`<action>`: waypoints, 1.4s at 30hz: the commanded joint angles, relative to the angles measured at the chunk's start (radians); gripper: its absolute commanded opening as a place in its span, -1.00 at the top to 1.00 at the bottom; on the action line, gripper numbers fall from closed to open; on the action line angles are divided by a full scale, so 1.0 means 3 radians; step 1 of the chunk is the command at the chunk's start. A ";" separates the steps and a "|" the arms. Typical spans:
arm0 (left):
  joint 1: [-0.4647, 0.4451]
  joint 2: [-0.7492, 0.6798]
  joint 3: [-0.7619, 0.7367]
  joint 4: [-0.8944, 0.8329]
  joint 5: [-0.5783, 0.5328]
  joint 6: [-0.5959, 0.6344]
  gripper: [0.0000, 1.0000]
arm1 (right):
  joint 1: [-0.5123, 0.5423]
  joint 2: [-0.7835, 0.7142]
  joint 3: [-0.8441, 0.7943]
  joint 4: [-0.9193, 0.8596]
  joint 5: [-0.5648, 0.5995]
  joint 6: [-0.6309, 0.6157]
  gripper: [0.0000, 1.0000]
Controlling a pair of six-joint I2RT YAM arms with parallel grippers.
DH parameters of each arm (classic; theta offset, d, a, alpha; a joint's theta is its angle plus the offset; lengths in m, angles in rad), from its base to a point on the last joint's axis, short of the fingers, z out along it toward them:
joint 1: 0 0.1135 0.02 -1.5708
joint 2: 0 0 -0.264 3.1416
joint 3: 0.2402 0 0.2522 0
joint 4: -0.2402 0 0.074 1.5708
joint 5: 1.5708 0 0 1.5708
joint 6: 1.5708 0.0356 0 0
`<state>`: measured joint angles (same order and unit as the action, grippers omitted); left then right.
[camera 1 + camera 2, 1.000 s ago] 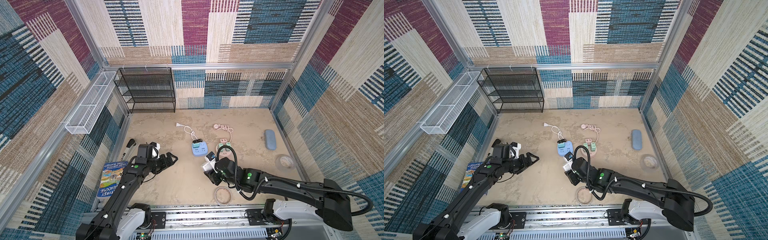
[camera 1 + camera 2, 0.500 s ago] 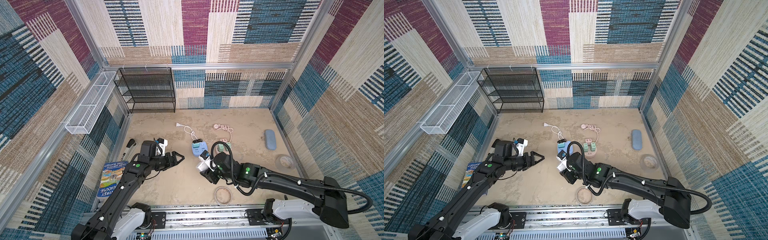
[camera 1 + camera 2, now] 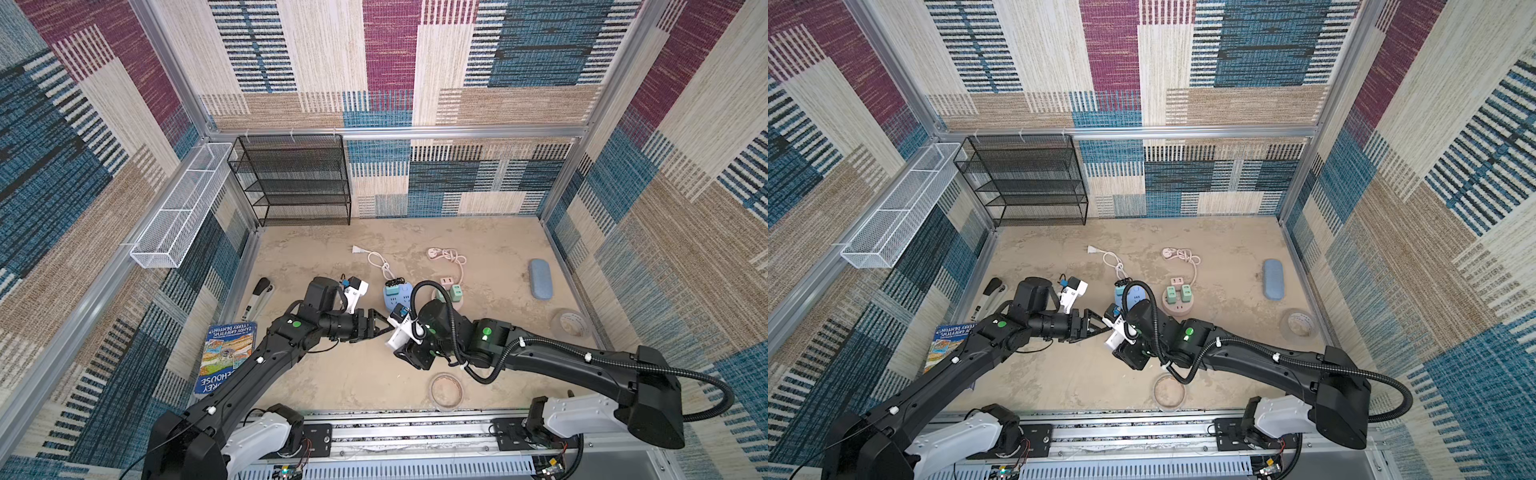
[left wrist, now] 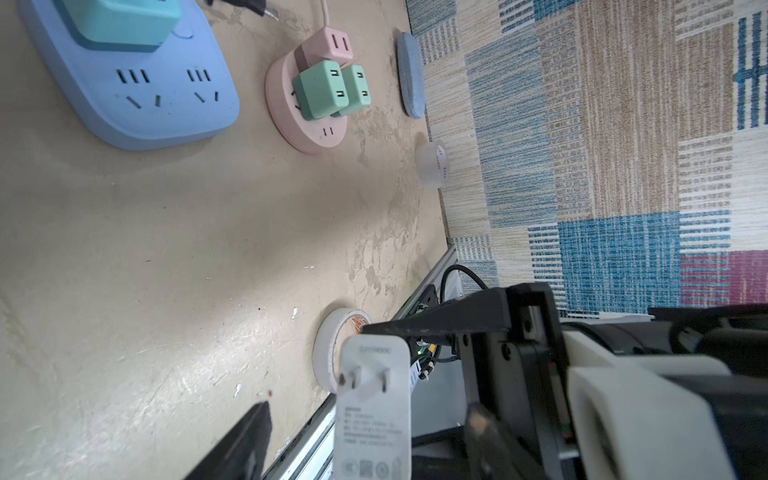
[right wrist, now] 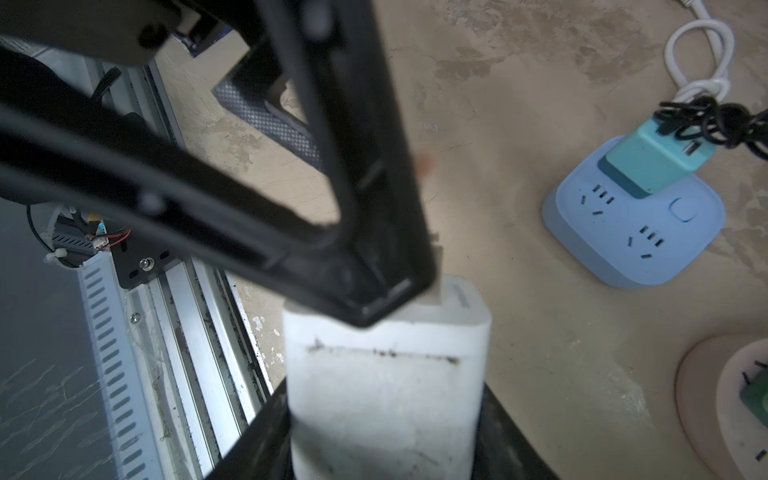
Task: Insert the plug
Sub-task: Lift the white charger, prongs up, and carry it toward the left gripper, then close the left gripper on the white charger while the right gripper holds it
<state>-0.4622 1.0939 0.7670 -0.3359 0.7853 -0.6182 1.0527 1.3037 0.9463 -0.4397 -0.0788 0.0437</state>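
Shows two black robot arms meeting near front-centre of a sandy-beige table (image 3: 332, 386), seen from above. Has a white plug (image 4: 374, 409) in the R gripper (image 5: 384, 446), jaws clamped on its body, plug off the table in mid-air, two flat prongs facing the L wrist cam. Has the L gripper (image 3: 380, 326) right at the plug w/ jaws apart, one finger (image 4: 245, 440) on each side of the white body, a gap visible on at least one side. Can't tell from R wrist view whether a fingertip touches the plug's end.

Shows a blue power strip (image 3: 398, 293) just behind the grippers, teal adapter (image 5: 648, 162) plugged in at its far end, two socket groups uncovered. Shows a round pink strip (image 4: 311, 137) beside it w/ two green adapters (image 4: 320, 89) on top.

Also on table: tape roll (image 3: 446, 390) at front, clear roll (image 3: 568, 324) & blue case (image 3: 540, 278) toward the R arm's side, book (image 3: 226, 353) at the L arm's edge, black mesh rack (image 3: 291, 178) at back wall.
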 commanded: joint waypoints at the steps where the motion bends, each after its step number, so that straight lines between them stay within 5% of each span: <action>1: -0.0046 0.0032 0.0041 0.0085 0.0059 -0.0005 -0.53 | 0.0002 -0.0031 0.0052 0.0115 0.0009 -0.0028 1.00; 22: -0.0177 0.0178 -0.0006 0.0121 -0.0061 -0.0064 -0.23 | 0.0004 0.0131 0.0241 -0.0043 0.0074 -0.0123 1.00; 36: -0.0208 0.0260 -0.0013 0.0224 -0.0036 -0.0107 0.48 | -0.0001 0.0200 0.0297 -0.0017 0.0043 -0.0134 0.96; 39: -0.0213 0.0265 -0.0016 0.0245 -0.0039 -0.0117 0.93 | 0.0003 0.0209 0.0316 -0.0002 0.0100 -0.0145 0.89; 42: -0.0212 0.0268 -0.0008 0.0245 -0.0043 -0.0113 1.00 | 0.0003 0.0230 0.0334 -0.0002 0.0124 -0.0161 0.82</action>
<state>-0.5236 1.1721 0.7643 -0.2844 0.7769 -0.6296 1.0515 1.3689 1.0321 -0.5011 -0.0525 0.0071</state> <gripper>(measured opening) 0.352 0.553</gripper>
